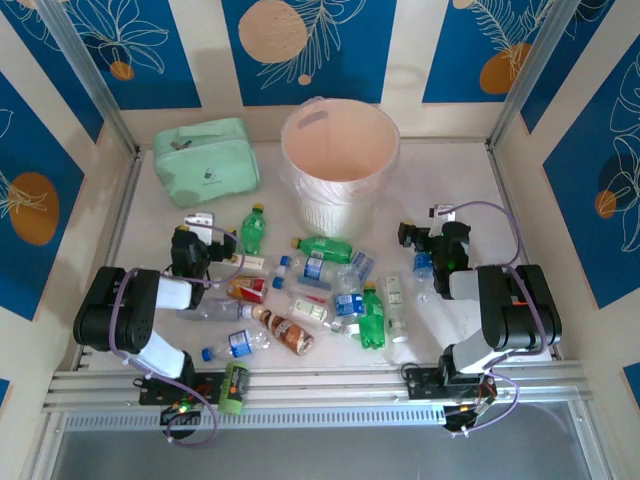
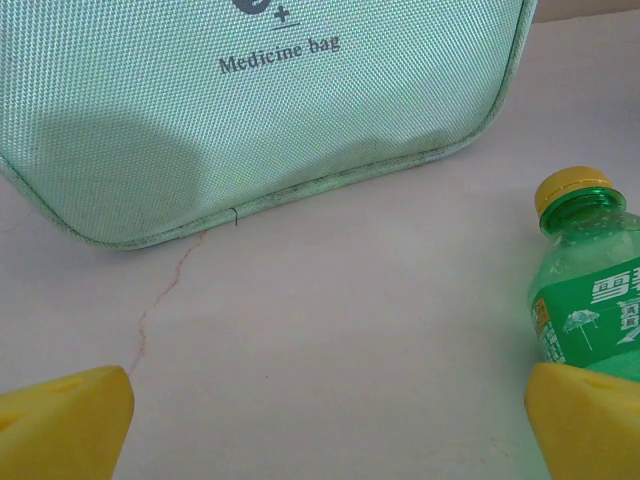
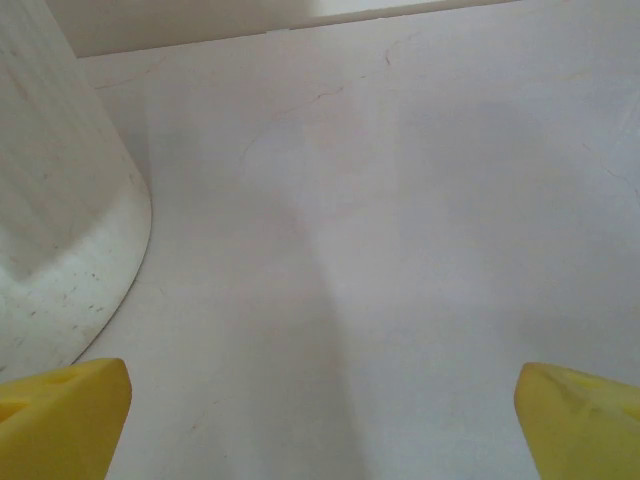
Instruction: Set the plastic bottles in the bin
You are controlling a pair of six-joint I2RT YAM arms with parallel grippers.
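**Both end effectors wide open; bottles lie on the table, outside the bin**

The left end effector [image 2: 320,425] stands wide, its yellow fingertips [image 2: 60,425] far apart and gripping nothing, low over the bare table [image 2: 330,330]. Just beside its right fingertip lies a green bottle [image 2: 590,290], its yellow cap [image 2: 572,190] pointing toward the far edge. Beyond it, toward the far left corner, the mint-green pouch [image 2: 250,110] marked "Medicine bag" stands upright.

The right end effector [image 3: 320,425] is equally wide and holds nothing. It faces across bare table toward the far edge, with the ribbed white wall of the bin [image 3: 50,200] near on its left. The bin stands upright at the middle of the far edge.

The other plastic bottles [image 1: 320,295] lie on their sides in a loose cluster between the two arms, toward the near edge, all outside the bin.
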